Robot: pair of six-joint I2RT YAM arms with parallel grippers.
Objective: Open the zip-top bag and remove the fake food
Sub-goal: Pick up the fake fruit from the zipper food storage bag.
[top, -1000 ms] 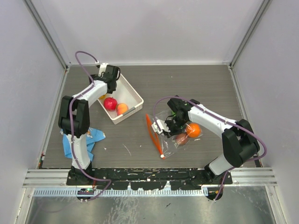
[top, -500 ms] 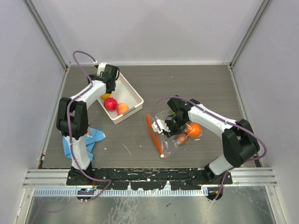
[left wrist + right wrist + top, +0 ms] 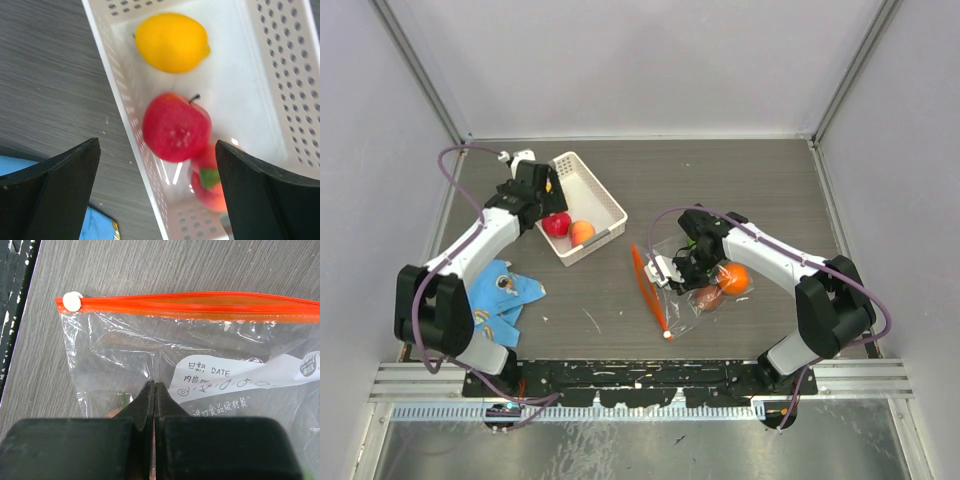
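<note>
1. Blue printed cloth [image 3: 505, 295], crumpled, on the tabletop [image 3: 740, 170] at far left, beside the left arm
2. Left gripper [image 3: 156, 150], jaws spread wide and holding nothing, poised above the long left wall of the basket
3. White perforated basket [image 3: 588, 190], set at an angle left of centre; inside, in a row: yellow lemon [image 3: 171, 42], red apple [image 3: 176, 126], then peach-coloured fruit [image 3: 212, 182] touching the apple
4. Zip-top bag [image 3: 125, 365], clear and crinkled, lying right of centre, close to the basket; red-orange zip strip [image 3: 200, 302] along its left edge, white slider [image 3: 73, 301] at the near end of that strip
5. Right gripper [image 3: 154, 390], jaws pressed together, pinching a fold of the bag's clear film a little way in from the strip
6. Fake food inside the bag: orange fruit [image 3: 734, 278] and brown fruit [image 3: 708, 297], side by side, just right of the right gripper
</note>
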